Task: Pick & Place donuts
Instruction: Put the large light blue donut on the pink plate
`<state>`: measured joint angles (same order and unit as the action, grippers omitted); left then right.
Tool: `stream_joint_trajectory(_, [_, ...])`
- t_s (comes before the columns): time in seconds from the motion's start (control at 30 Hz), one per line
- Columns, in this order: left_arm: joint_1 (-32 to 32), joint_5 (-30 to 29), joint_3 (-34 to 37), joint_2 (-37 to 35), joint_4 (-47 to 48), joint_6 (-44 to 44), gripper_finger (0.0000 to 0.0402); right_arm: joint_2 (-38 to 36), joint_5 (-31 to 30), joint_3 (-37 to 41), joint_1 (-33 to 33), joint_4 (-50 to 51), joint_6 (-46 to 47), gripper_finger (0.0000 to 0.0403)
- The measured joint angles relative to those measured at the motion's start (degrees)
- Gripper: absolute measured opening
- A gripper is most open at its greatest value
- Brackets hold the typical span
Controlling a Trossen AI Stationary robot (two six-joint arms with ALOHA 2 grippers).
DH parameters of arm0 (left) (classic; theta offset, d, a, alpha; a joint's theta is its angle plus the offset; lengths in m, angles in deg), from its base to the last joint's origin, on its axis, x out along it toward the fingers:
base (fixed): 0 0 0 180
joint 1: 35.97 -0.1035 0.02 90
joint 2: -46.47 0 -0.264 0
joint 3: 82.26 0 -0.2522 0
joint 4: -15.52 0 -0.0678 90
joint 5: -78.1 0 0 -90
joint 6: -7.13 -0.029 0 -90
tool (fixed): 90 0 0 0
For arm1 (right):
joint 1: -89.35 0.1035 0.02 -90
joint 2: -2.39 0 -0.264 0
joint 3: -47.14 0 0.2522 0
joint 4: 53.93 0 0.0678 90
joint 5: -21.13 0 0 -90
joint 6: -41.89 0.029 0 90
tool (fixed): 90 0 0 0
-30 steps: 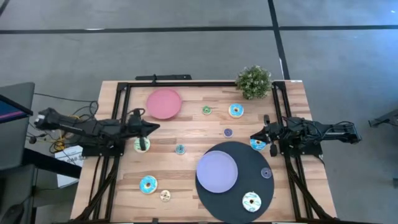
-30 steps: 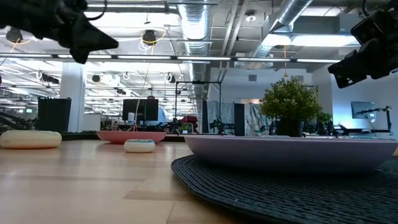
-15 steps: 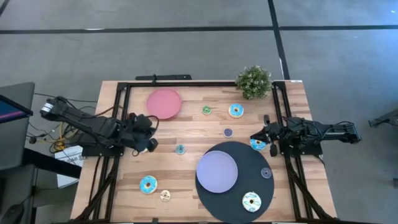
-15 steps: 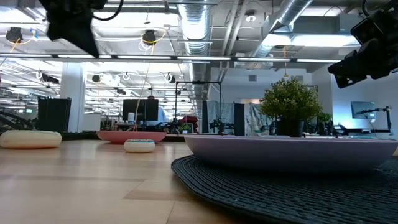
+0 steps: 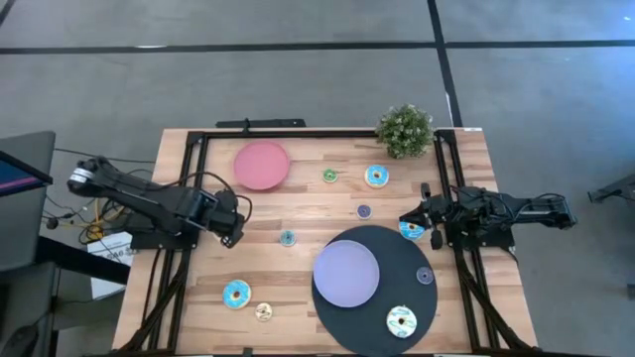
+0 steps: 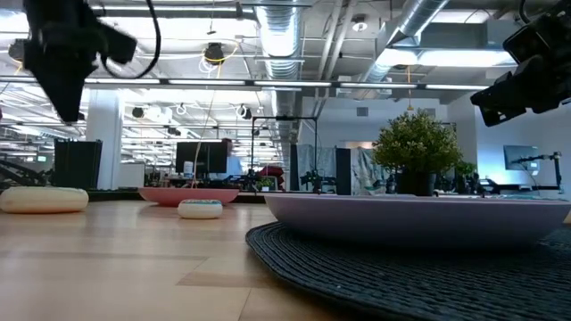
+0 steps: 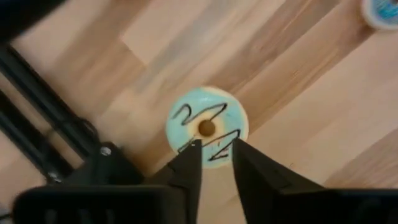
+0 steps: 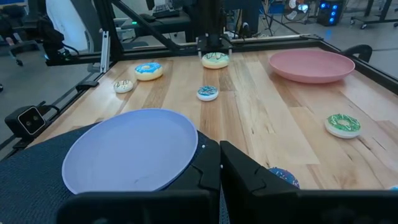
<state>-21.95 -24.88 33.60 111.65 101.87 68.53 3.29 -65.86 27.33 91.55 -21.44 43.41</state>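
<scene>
Since a second ago, the left gripper [image 7: 211, 163] has pitched from level to pointing straight down at the table's left edge, and its fingers have parted slightly. Directly beneath it lies a light blue donut [image 7: 207, 127] with dark squiggle icing, flat on the wooden table [image 5: 298, 203], not yet gripped. The fingertips hang well above its near rim with only a narrow gap between them. From here, a clean pick seems to need the fingers opened wider, centred across the ring, then lowered until they straddle it before closing. Other donuts lie scattered nearby, including a small teal donut [image 5: 287, 238]. The right gripper [image 5: 405, 218] waits, closed and empty, at the right edge beside the dark round mat [image 5: 417, 293] holding a lavender plate [image 5: 346, 274].
</scene>
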Motion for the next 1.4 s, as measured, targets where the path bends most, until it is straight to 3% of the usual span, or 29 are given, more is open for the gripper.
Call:
stream_joint_trajectory(0.23, [-4.6,5.9,9.9,-1.9,-11.1,-6.3,0.0179,0.0,0.0,0.0,0.0,-0.3,0.0,0.0000])
stream_joint_trajectory(0.43, [-9.4,4.8,12.7,-2.0,-10.9,-9.6,0.0225,0.0,0.0,0.0,0.0,-0.4,0.0,0.0000])
stream_joint_trajectory(0.73, [-15.5,7.7,18.3,-1.7,-15.0,-17.5,0.0231,0.0,0.0,0.0,0.0,-0.4,0.0,0.0000])
stream_joint_trajectory(1.03, [-15.9,5.2,20.4,-1.7,-16.2,-18.3,0.0231,0.0,0.0,0.0,0.0,-0.4,0.0,0.0000])
stream_joint_trajectory(1.4, [-15.9,8.2,23.2,0.0,-20.1,-19.0,0.0231,0.0,0.0,0.0,0.0,-0.4,0.0,0.0000])
